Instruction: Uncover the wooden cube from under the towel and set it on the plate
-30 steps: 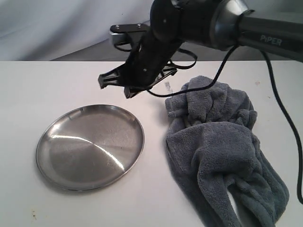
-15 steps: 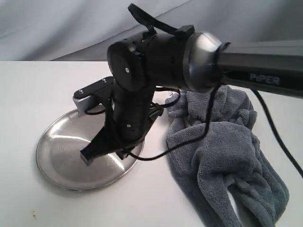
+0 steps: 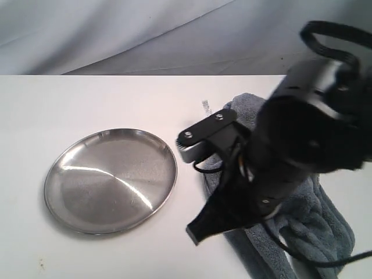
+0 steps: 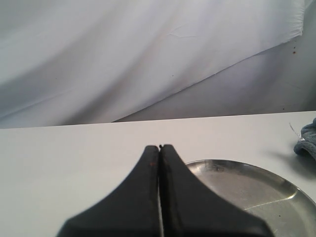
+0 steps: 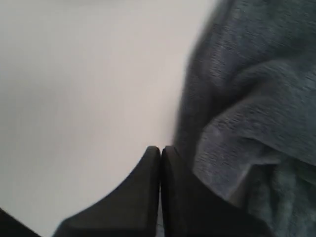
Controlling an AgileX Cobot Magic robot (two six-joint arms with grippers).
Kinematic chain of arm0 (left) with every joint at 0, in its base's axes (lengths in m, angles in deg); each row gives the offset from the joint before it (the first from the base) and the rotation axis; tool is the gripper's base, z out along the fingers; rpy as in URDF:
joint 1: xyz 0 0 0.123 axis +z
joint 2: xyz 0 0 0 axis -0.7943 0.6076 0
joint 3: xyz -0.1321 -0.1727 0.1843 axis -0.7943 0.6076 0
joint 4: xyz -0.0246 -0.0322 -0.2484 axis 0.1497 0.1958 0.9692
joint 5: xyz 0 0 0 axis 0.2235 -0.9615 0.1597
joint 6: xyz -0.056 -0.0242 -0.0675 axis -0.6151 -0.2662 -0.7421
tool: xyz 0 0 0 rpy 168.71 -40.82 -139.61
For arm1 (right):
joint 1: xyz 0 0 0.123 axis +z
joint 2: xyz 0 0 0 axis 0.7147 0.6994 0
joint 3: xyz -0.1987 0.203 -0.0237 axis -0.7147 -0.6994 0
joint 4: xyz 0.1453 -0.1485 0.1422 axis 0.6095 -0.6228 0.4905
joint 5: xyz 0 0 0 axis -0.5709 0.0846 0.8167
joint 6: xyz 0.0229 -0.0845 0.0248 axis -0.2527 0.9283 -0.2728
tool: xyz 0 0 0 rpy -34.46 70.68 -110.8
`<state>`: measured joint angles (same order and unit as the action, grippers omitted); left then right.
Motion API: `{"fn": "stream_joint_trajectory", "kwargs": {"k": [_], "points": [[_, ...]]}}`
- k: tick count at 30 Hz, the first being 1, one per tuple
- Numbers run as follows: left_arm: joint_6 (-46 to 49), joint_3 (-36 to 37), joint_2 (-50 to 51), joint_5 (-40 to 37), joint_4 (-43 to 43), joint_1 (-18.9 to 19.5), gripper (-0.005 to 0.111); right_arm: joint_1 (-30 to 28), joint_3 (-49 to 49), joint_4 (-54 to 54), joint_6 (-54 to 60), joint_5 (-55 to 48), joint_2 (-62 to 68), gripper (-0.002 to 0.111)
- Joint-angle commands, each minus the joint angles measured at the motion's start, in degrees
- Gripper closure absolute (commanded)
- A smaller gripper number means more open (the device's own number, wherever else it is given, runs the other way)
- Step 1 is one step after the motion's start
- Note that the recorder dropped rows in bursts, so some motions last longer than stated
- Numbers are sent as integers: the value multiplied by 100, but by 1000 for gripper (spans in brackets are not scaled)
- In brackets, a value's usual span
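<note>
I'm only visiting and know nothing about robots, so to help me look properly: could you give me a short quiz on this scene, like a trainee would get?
1. True or false: a wooden cube lies on the plate.
2. The right gripper is: A) wide open; B) shut, holding nothing; C) shut on a wooden cube.
3. What soft thing lies right beside the right gripper's tips?
Key: 1 false, the plate is bare and no wooden cube shows in any view; 2 B; 3 the blue-gray towel.
</note>
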<state>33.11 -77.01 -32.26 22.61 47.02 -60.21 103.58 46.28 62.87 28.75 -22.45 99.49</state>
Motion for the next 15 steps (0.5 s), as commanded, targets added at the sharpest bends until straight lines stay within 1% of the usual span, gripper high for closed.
{"fn": "stream_joint_trajectory", "kwargs": {"k": [1, 4, 11, 15], "points": [[-14, 25, -24, 12, 10, -28, 107, 12, -638, -1048, -1116, 88, -773, 108], [-14, 25, -24, 12, 10, -28, 107, 12, -885, -1448, -1561, 88, -1089, 108], [-14, 25, -24, 12, 10, -28, 107, -23, -960, -1467, -1643, 152, -1203, 108], [-14, 25, -24, 12, 10, -28, 107, -357, -960, -1468, -1790, 362, -1203, 108]]}}
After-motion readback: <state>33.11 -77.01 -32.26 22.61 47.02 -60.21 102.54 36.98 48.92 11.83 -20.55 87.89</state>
